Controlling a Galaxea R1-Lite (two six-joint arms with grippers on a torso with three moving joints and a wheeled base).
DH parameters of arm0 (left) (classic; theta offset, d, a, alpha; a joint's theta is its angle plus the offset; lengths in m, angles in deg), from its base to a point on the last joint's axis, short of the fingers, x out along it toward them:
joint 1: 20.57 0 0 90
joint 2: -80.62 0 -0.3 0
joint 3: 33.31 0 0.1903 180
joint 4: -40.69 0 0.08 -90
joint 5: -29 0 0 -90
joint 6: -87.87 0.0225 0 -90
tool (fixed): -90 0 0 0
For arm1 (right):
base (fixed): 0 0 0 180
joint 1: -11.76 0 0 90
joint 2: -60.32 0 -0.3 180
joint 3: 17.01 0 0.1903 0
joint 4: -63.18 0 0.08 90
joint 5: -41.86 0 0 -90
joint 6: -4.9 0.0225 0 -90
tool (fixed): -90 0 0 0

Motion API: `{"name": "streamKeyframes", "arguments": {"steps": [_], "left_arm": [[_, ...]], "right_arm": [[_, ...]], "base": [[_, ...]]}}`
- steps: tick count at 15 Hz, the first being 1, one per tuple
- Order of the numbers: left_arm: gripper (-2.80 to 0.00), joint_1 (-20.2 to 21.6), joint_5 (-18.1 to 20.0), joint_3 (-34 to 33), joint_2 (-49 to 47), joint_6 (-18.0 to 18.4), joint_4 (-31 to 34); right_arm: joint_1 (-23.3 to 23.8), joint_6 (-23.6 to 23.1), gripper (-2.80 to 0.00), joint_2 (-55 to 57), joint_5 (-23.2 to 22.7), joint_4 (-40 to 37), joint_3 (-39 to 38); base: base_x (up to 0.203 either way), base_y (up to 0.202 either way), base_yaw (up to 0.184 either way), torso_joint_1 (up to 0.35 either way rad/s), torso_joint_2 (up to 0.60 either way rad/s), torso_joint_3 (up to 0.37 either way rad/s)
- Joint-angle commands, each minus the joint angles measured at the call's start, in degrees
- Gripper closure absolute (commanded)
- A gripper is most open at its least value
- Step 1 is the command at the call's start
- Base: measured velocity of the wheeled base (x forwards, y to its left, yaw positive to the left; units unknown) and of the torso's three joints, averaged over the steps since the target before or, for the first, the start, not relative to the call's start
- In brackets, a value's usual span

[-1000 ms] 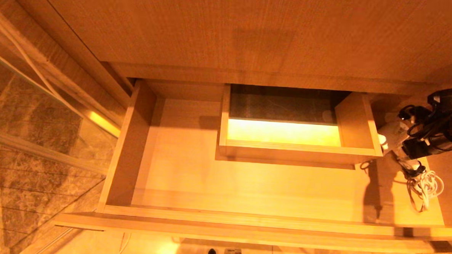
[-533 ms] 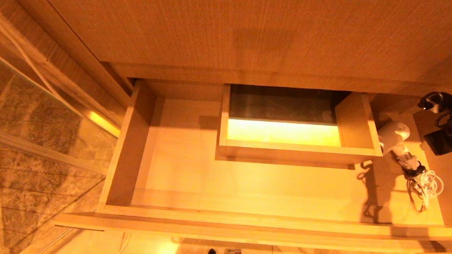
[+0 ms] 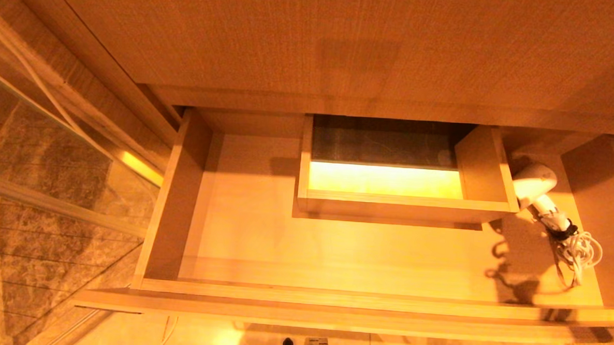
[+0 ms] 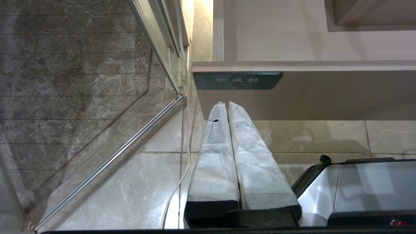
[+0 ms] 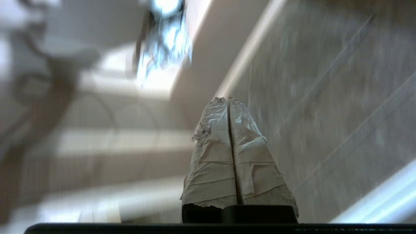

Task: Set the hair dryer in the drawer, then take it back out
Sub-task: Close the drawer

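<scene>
Hair dryer [image 3: 535,183] lay at the right of the head view, inside the open drawer [image 3: 332,311], its rounded head beside the right wall of the boxed cut-out [image 3: 486,170] and its handle slanting toward the lower right. You could see the bundled cord [image 3: 575,251] at the handle's end, resting on the drawer floor near the right wall. Neither arm showed in the head view. Your right gripper [image 5: 228,100] had its wrapped fingers pressed together on nothing, with the cord [image 5: 164,48] blurred at that view's top. Your left gripper [image 4: 227,104] was likewise closed and empty, pointing just below the drawer front's dark label plate [image 4: 237,80], above the tiled floor [image 4: 130,188].
</scene>
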Motion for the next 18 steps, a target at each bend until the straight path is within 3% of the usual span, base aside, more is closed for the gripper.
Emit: {"name": "streamKeyframes", "arguments": {"steps": [1,6,10,18], "left_arm": [[0.00,0.00,-0.01,-0.09,0.00,0.00,-0.01],[0.00,0.00,-0.01,-0.09,0.00,0.00,-0.01],[0.00,0.00,-0.01,-0.09,0.00,0.00,-0.01],[0.00,0.00,-0.01,-0.09,0.00,0.00,-0.01]], "right_arm": [[1.25,-0.68,0.00,-7.36,0.09,-6.57,-1.75],[5.45,-0.58,0.00,-12.10,-0.44,-18.46,-8.66],[9.92,2.03,0.00,-8.81,-0.04,-20.40,-12.55],[10.68,6.21,0.00,5.08,1.47,-24.47,-13.43]], "base": [[0.000,0.000,0.000,0.000,0.00,0.000],[0.000,0.000,0.000,0.000,0.00,0.000],[0.000,0.000,0.000,0.000,0.00,0.000],[0.000,0.000,0.000,0.000,0.00,0.000]]}}
